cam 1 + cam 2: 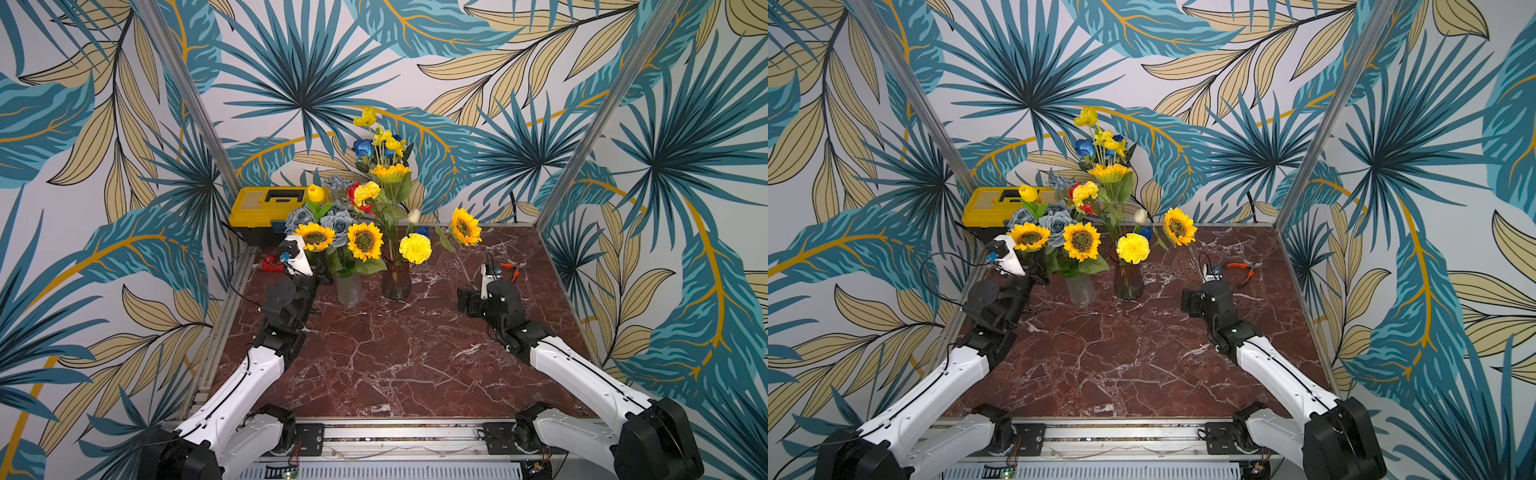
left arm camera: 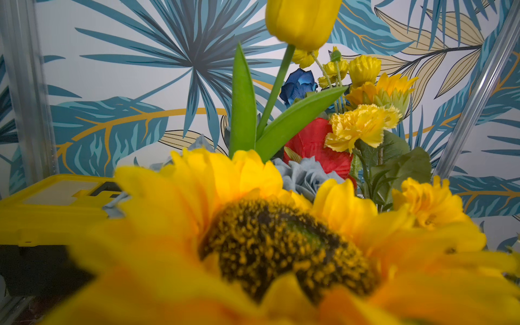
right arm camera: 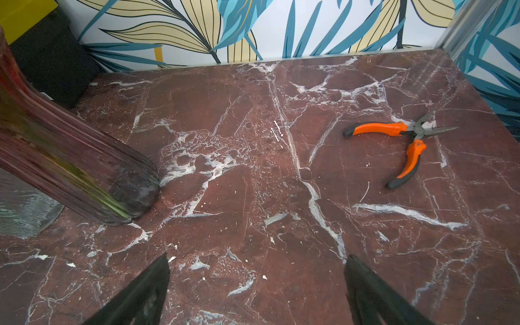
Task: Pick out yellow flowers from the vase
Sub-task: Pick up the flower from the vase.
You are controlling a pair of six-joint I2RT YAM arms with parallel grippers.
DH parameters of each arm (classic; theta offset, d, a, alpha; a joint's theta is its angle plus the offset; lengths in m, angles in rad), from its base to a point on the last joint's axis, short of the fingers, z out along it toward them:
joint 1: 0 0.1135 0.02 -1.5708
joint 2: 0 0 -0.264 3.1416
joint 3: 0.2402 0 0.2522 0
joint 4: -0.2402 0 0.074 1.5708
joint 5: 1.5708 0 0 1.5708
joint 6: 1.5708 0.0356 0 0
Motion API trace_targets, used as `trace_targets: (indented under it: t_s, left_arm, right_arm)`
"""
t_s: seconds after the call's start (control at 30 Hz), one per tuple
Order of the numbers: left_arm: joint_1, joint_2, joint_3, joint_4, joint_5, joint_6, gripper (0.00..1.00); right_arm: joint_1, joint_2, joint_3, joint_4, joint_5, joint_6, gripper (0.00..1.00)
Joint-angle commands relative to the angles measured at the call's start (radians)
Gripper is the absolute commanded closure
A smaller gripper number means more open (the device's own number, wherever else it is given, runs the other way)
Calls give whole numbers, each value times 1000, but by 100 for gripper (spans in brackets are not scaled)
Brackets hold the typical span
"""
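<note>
Left gripper (image 1: 324,269) sat tucked under leftmost sunflower (image 1: 316,237), at stems above clear vase (image 1: 349,291), likely for stem grasp; jaws hidden by petals, could not tell state. Yellow flowers (image 1: 365,241) all stood in two vases, clear and dark vase (image 1: 396,282), among them three open-faced sunflowers, two pompom heads (image 1: 415,248), one tulip (image 1: 316,193). Right gripper (image 3: 256,257) hovered low over tabletop (image 1: 395,365), jaws wide apart, empty, clear of bouquet. One pliers (image 3: 377,129) lay far right

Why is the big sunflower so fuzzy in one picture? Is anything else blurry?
Left wrist view: the sunflower sits very close to the lens and blurs, while the frilly yellow flower behind looks sharp. Right wrist view: the purple vase smears at the edge; the pliers look crisp. In both top views the frame posts lean outward.
</note>
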Motion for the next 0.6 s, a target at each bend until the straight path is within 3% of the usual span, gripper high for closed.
trace_targets:
  t_s: [0.0,0.57]
  left_arm:
    - [4,-32,57,24,24,-7,79]
    - [3,-155,154,-14,103,52,81]
  right_arm:
    - [4,-14,7,-6,-6,14,4]
    - [4,-31,7,-10,-12,5,4]
